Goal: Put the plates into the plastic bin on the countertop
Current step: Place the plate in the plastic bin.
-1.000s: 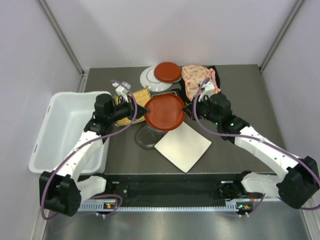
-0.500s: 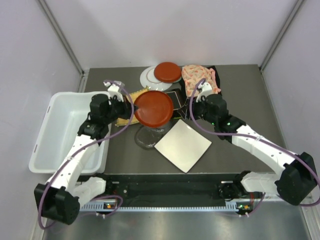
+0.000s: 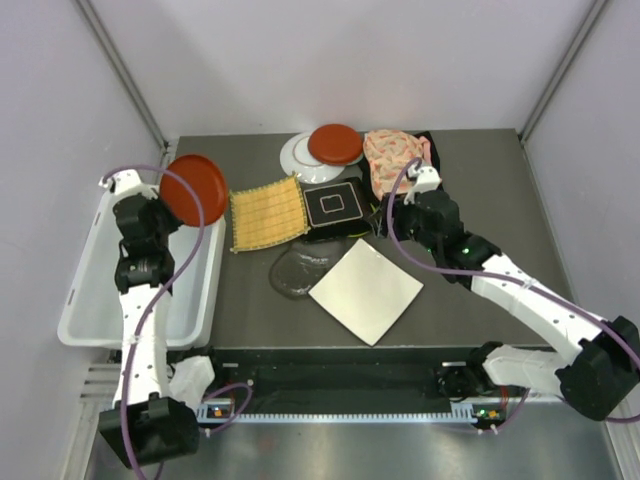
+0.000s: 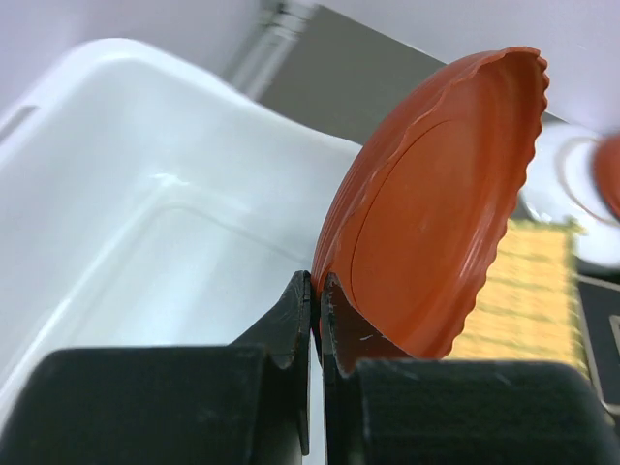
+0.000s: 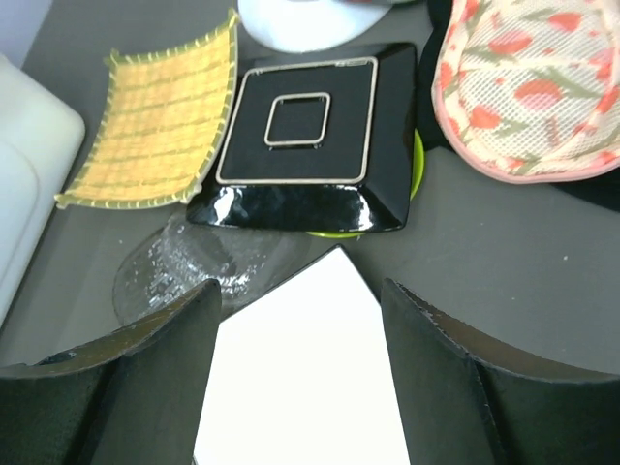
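Left claw (image 4: 315, 291) grips the red plate (image 4: 436, 203) above the plastic bin's (image 4: 145, 194) far corner; right claw (image 5: 298, 291) gapes empty.
Only the left wrist view shows the pinch on the scalloped rim; the right wrist view shows a lime plate (image 5: 417, 165) under the black plate (image 5: 300, 136). A second ago the red plate hung mid-desk between both claws. The white square plate (image 5: 300, 387) partly hides the clear glass plate (image 5: 165, 271).

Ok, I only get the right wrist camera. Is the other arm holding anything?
Observer: Yes, the left gripper is shut on a red plate.
Operator: Is it in the bin yet?
Observer: No. It's up in the air, tilted on edge, above the bin's far corner.
Operator: Anything inside the bin?
Observer: No plates that I can see, just bare white plastic.
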You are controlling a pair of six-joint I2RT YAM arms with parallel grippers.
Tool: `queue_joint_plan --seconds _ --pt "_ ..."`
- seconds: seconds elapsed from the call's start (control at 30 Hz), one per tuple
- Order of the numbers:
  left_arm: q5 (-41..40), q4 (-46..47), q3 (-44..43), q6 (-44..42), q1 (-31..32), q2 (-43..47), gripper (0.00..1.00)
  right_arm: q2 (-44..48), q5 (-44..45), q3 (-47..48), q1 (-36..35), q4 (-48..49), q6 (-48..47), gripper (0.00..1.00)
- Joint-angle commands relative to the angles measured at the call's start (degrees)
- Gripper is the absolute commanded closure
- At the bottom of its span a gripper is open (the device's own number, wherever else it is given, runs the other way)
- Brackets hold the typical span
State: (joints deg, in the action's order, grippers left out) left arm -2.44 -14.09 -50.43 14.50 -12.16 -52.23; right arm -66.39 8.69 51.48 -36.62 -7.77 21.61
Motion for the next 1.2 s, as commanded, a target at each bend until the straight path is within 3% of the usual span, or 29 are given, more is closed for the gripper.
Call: queue_joint_plan --seconds 0.0,0.2,0.6,1.07,1.17 --pt "-9.95 1.25 -2.65 -0.52 -3.39 2.48 1.00 3.81 2.12 0.11 1.29 0.56 0.01 0.33" --pt "-14.69 1.16 -2.47 -2.20 -5.06 -0.94 1.00 5.92 0.80 -1.91 3.84 0.39 0.72 0.33" --pt "-4.86 -1.20 -3.35 -1.84 -8.66 -13.85 1.00 8.91 -0.69 -4.02 6.47 -1.19 1.68 0.31" --pt "-2.66 -5.94 -6.16 -3.25 -8.84 -25.46 1.00 6.98 -3.59 -4.20 7.97 -1.45 2.83 0.27" --pt "-1.96 -10.07 -9.06 -3.16 -8.93 -31.33 0.85 6.80 -3.59 -3.85 7.97 -2.16 2.74 0.27"
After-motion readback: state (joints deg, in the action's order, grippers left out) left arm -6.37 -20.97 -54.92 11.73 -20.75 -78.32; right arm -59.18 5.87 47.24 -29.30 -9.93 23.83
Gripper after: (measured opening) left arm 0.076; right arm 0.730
